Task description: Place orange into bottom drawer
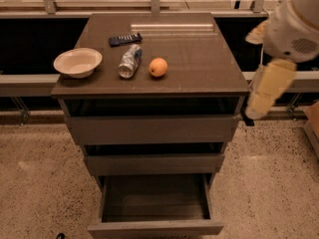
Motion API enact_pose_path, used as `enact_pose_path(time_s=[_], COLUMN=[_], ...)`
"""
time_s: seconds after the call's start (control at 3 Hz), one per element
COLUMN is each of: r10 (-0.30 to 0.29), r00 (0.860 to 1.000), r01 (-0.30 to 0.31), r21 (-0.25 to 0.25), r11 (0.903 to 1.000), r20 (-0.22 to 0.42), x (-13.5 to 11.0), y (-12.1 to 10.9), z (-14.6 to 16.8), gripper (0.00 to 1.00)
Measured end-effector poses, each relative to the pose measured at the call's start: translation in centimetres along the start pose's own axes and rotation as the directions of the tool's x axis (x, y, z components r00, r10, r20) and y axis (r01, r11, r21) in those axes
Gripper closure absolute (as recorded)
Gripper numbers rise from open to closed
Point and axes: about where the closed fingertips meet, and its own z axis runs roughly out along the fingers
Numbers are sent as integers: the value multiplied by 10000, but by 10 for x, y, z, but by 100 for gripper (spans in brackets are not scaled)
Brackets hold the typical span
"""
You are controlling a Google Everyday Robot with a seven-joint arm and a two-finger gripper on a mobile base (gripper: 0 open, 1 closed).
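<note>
Camera view, one record. Gripper [247,118]: hung off the right edge of the cabinet top [199,59], well above its level, at the end of the cream arm [271,83]; whether open or closed could not be told. It was well apart from the fruit. Orange [158,66]: sat on the top left of centre, just beside a crushed bottle [129,61], untouched, so the pick-up was judged not yet begun. Remote [125,39]: behind the bottle. Bowl [78,62]: near the left edge. Bottom drawer [154,228]: pulled out, interior bare and open to above, judged set ready to take the fruit. Top drawer [152,129] and middle drawer [154,164]: further in, leaving that opening uncovered.
</note>
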Motion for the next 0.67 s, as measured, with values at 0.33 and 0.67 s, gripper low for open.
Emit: enact_pose_path(time_s=[0.33, 0.67], r10=[-845, -1283], r00=[9925, 9765], r01=[825, 1254], r21=[251, 276], r11=[9963, 9917], r20=[887, 1733], x=[-54, -107], y=[-65, -119], z=[31, 61], gripper=[0, 0])
